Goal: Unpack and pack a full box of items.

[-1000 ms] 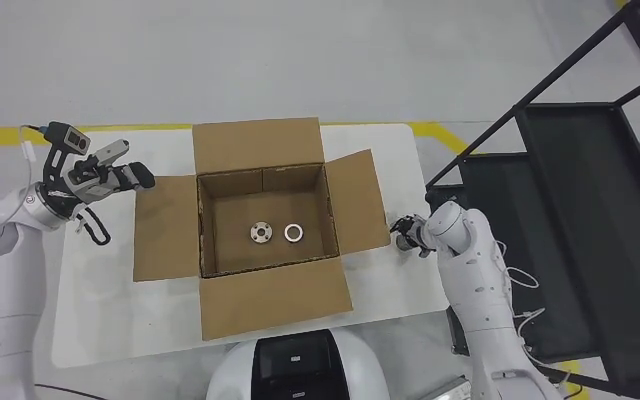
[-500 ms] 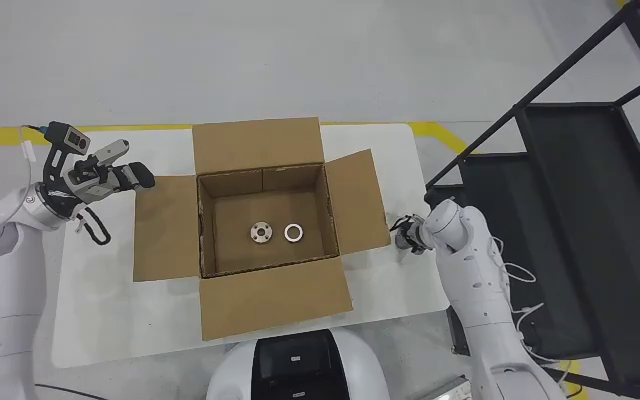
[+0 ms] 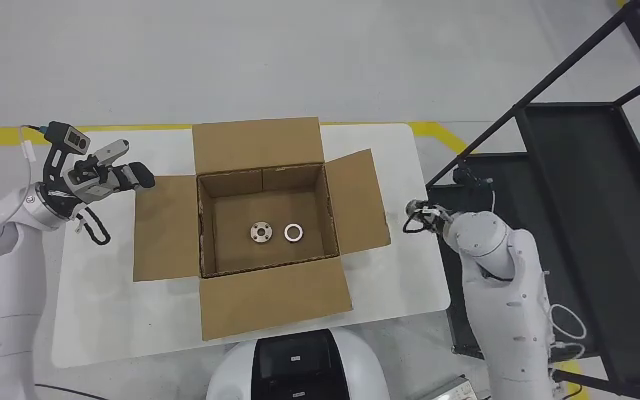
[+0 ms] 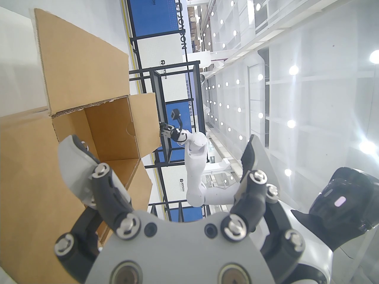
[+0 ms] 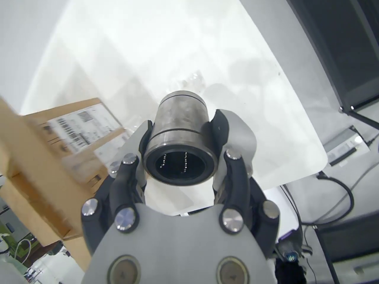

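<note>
Slip risk: the smooth grey steel cylindrical bearing sleeve (image 5: 178, 146) is pinched only across its round sides, so a jolt could probably twist it loose.
Edge risk: it hangs near the white table (image 3: 100, 300) rim at 3 o'clock. If dropped, it may roll off.
Flap risk: the open brown cardboard box (image 3: 262, 180) has a raised flap at 3 o'clock, and a low pass over it could snag.
Right gripper (image 5: 182, 124): partly closed, pads pressed to the sleeve on both sides. It sits at 3 o'clock of the box, just past that flap.
Left gripper (image 4: 161, 149): spread wide, holding nothing, near the 9 o'clock flap.
Box contents: a round metal flange (image 3: 260, 232) and a pale metal ring (image 3: 294, 232) lie side by side on the floor.
</note>
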Tool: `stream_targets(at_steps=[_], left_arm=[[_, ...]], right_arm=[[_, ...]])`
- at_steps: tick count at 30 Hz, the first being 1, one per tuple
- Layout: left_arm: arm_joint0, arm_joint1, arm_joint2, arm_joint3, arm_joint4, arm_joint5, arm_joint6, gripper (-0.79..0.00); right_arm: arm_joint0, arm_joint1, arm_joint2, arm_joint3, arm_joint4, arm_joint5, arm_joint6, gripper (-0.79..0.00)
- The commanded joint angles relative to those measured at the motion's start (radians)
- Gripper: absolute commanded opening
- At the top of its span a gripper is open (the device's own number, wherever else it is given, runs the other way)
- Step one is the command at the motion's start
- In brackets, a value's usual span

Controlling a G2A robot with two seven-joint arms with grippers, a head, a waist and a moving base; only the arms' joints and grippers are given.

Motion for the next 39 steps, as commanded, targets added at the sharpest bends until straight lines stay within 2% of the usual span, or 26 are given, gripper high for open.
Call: stream_targets(at_steps=[1, 5, 8, 11, 15, 19, 27, 33, 39], left_arm=[[0.0, 0.0, 0.0, 0.0, 0.0, 0.0, 0.0, 0.0], [0.0, 0.0, 0.0, 0.0, 0.0, 0.0, 0.0, 0.0], [0.0, 0.0, 0.0, 0.0, 0.0, 0.0, 0.0, 0.0], [0.0, 0.0, 0.0, 0.0, 0.0, 0.0, 0.0, 0.0], [0.0, 0.0, 0.0, 0.0, 0.0, 0.0, 0.0, 0.0], [0.0, 0.0, 0.0, 0.0, 0.0, 0.0, 0.0, 0.0], [0.0, 0.0, 0.0, 0.0, 0.0, 0.0, 0.0, 0.0], [0.0, 0.0, 0.0, 0.0, 0.0, 0.0, 0.0, 0.0], [0.0, 0.0, 0.0, 0.0, 0.0, 0.0, 0.0, 0.0]], right_arm=[[-0.033, -0.002, 0.001, -0.091, 0.033, -0.017, -0.045, -0.785], [-0.084, -0.004, -0.035, -0.222, 0.105, -0.114, -0.096, -0.785], [-0.087, 0.0, -0.092, -0.261, 0.111, -0.193, -0.061, -0.785], [-0.043, 0.004, -0.188, -0.26, 0.065, -0.241, -0.009, -0.785], [0.067, 0.001, -0.377, -0.191, -0.034, -0.248, 0.06, -0.785], [0.228, -0.017, -0.555, -0.041, -0.097, -0.198, 0.122, -0.785], [0.53, -0.088, -0.805, 0.352, -0.118, -0.004, 0.129, -0.785], [0.655, -0.156, -0.931, 0.624, -0.051, 0.08, 0.048, -0.785], [0.714, -0.208, -0.993, 0.789, -0.002, 0.115, -0.033, -0.785]])
